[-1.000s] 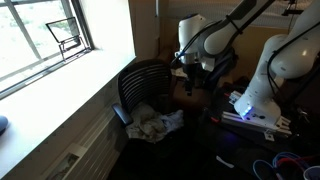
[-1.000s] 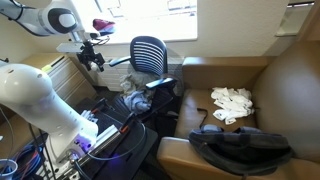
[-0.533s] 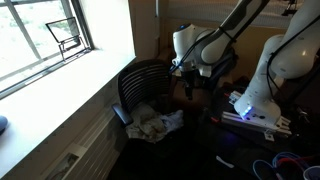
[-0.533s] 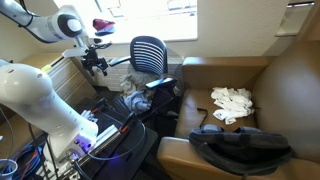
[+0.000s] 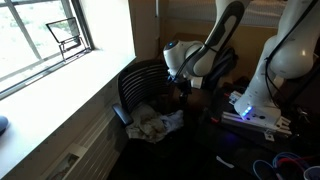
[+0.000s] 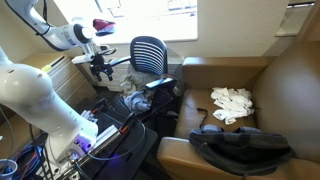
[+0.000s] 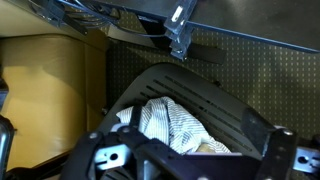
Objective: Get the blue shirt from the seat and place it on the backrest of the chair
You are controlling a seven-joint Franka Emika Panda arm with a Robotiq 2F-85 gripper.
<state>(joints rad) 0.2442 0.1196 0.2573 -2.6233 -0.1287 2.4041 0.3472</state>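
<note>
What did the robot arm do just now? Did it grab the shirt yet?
The gripper came down and moved closer to the chair. It grabbed nothing and is open. The shirt lies on the seat as before, and the white cloth on the sofa has not moved.
</note>
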